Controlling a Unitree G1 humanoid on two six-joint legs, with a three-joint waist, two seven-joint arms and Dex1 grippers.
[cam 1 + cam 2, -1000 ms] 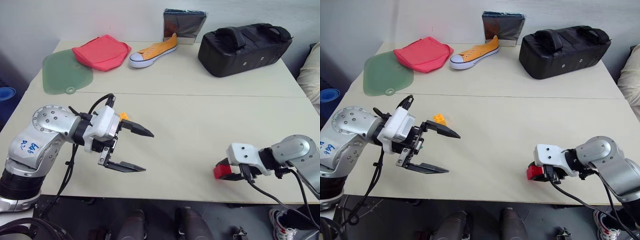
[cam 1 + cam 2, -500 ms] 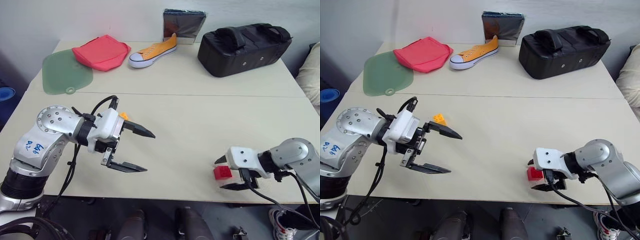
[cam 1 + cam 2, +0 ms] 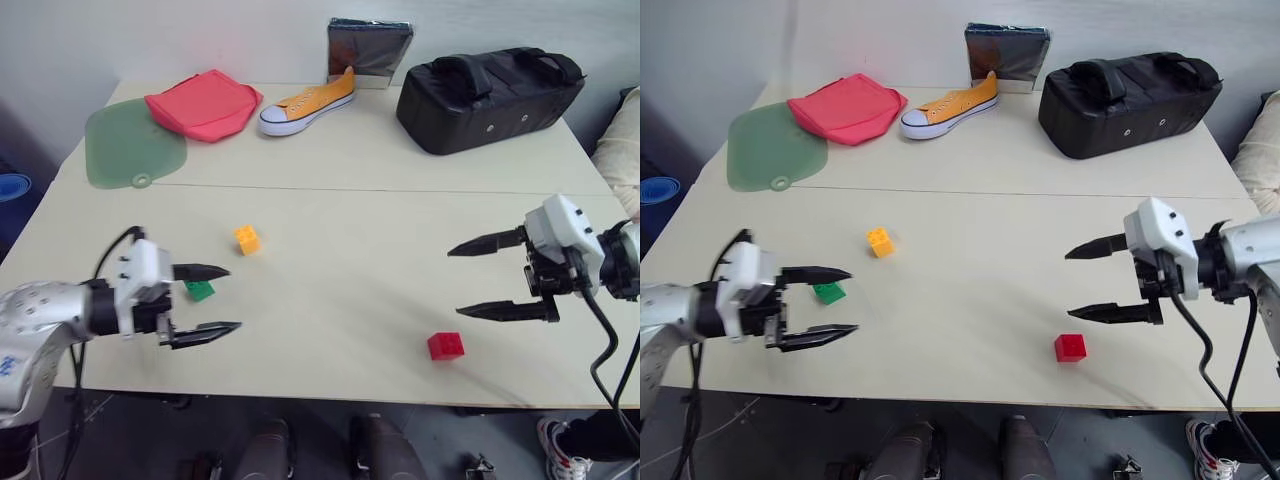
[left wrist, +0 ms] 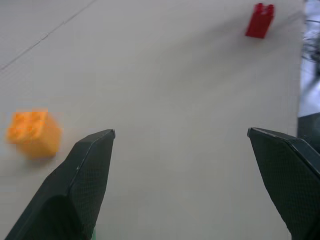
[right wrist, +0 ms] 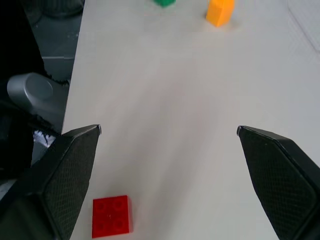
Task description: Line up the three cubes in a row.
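Note:
Three small cubes lie apart on the pale table. The red cube (image 3: 445,346) sits near the front edge at the right, below and left of my right gripper (image 3: 472,281), which hangs open above the table with nothing in it. The yellow-orange cube (image 3: 247,239) rests left of centre. The green cube (image 3: 199,290) shows between the jaws of my left gripper (image 3: 228,300), which stands open and empty near the front left. The red cube (image 5: 112,216) and the yellow-orange cube (image 4: 33,132) also show in the wrist views.
At the back of the table (image 3: 350,210) stand a black bag (image 3: 487,95), an orange shoe (image 3: 305,103), a red pouch (image 3: 203,103), a green mat (image 3: 130,148) and a dark packet (image 3: 368,48). A seam crosses the table.
My right gripper opened, let go of the red cube on the table and rose up to the right. My left arm swung left and lower, uncovering the green cube.

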